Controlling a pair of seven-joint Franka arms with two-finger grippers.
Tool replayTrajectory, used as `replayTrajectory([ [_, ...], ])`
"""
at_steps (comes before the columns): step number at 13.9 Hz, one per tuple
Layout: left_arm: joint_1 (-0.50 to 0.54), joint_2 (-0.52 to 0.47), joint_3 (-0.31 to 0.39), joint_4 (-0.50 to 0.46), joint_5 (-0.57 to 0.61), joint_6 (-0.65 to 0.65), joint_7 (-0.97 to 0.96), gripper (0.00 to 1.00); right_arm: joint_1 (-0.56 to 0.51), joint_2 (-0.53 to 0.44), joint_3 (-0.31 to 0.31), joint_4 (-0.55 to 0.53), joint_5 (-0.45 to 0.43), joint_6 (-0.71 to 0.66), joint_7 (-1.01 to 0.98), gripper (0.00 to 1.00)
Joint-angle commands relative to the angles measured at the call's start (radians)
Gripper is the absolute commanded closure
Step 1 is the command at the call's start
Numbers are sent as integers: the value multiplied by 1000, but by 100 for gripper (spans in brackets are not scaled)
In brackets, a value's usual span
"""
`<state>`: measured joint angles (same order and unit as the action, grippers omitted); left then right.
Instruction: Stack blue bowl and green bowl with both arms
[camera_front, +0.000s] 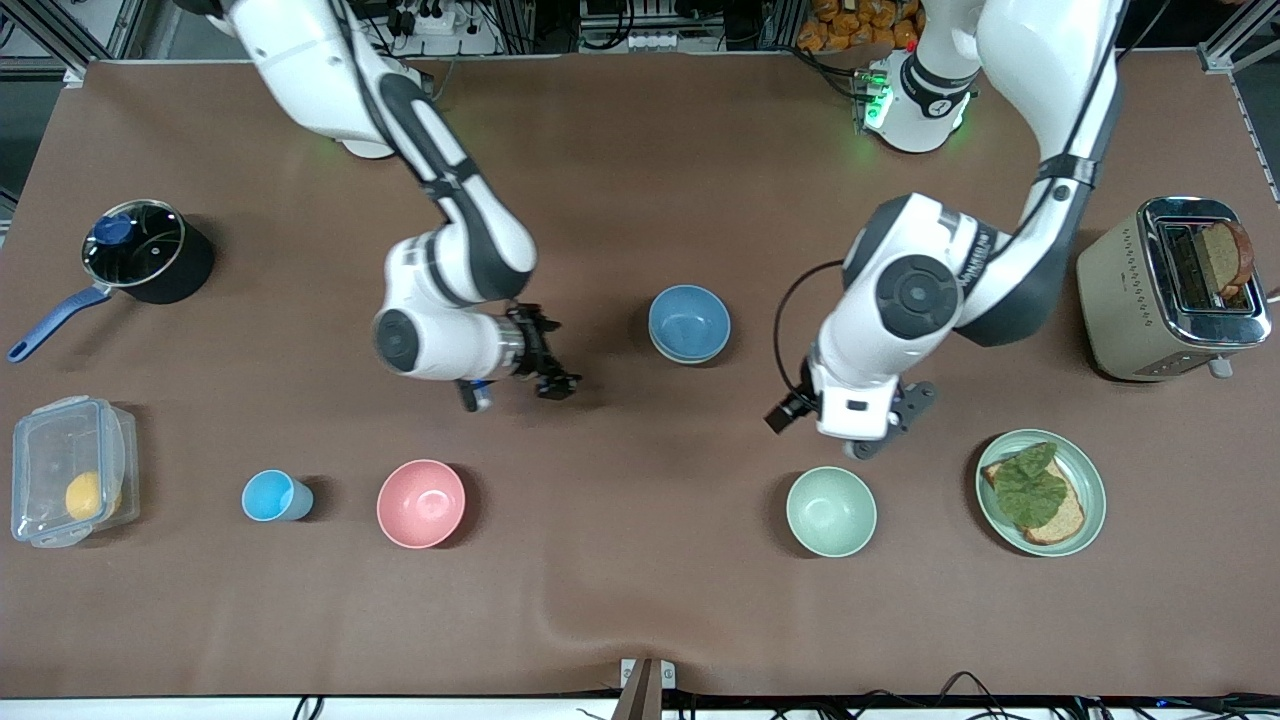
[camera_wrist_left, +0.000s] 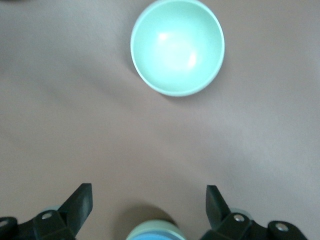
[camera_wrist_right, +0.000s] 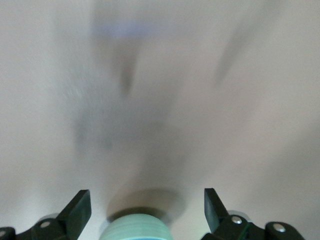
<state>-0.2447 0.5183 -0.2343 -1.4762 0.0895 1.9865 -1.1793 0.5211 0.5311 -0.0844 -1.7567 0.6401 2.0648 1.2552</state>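
The blue bowl (camera_front: 689, 320) stands mid-table, nested inside the pale green bowl (camera_wrist_left: 150, 226). In the front view only a paler rim shows under the blue one. The right wrist view shows the green bowl's outer wall (camera_wrist_right: 135, 229) with a thin blue edge. My right gripper (camera_front: 560, 352) hangs open and empty over bare table beside the stack, toward the right arm's end. My left gripper (camera_front: 890, 422) is open and empty too, over the table toward the left arm's end of the stack. Its dark fingertips (camera_wrist_left: 85, 195) stand wide apart.
A mint-green bowl (camera_front: 831, 511) sits near the left gripper, with a green plate (camera_front: 1090, 500) of toast and leaf beside it. A toaster (camera_front: 1120, 300) stands at the left arm's end. A pink bowl (camera_front: 421, 503), light-blue cup (camera_front: 272, 496), plastic box (camera_front: 70, 485) and pot (camera_front: 150, 255) fill the right arm's end.
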Motion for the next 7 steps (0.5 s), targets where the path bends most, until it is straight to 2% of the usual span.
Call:
replayTrajectory([
  [1, 1, 11, 58, 33, 53, -21, 45, 0, -47, -65, -72, 22, -36, -214, -119, 0],
  [5, 62, 2, 81, 33, 47, -28, 131, 0, -61, -115, -273, 51, -109, -457, -461, 0],
  [7, 74, 3, 87, 33, 47, -81, 193, 0, -87, -125, -293, 95, -225, -498, -513, 0],
])
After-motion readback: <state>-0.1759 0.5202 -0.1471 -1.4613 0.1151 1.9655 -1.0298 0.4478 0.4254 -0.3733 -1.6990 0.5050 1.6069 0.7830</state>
